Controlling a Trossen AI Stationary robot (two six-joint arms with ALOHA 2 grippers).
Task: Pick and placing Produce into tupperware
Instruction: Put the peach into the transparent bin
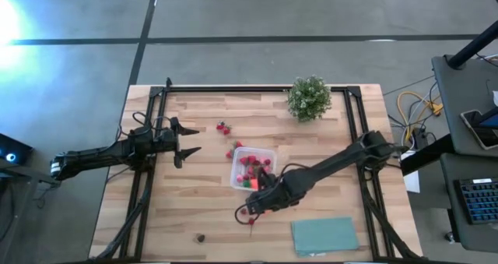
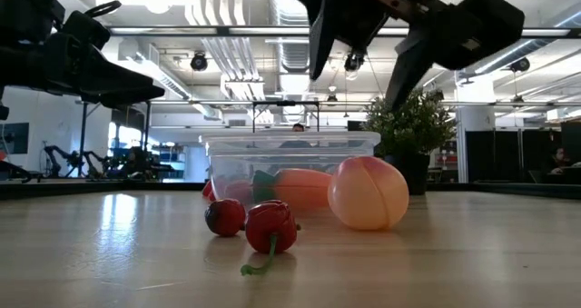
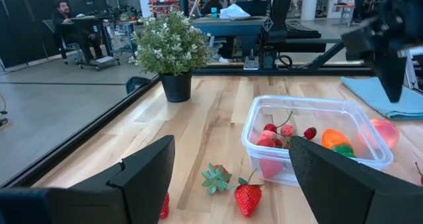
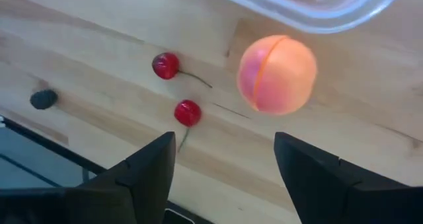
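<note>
The clear tupperware (image 1: 252, 167) sits mid-table and already holds several red pieces and an orange one with a green end. Just outside its wall, on the side facing the teal cloth (image 1: 324, 235), a peach (image 4: 277, 74) rests on the bare wood, touching or nearly touching the container. Farther from the tupperware on that same side lie two cherries (image 4: 177, 88) with thin stems, and beyond them a small dark lump (image 4: 43, 99).

The right gripper (image 4: 225, 159) hangs above the table over this spot, its fingers spread and holding nothing. From its wrist view the peach lies ahead of the gap between the fingers and slightly off to one side, between the claw and the container. Being round, it offers no long axis to line up with. The right arm is plainly the nearer one.

The left gripper (image 3: 228, 178) waits on the opposite side of the tupperware, fingers wide apart and empty, with loose strawberries (image 3: 248, 198) on the wood between it and the container. The potted plant (image 1: 309, 98) stands well beyond the tupperware.
</note>
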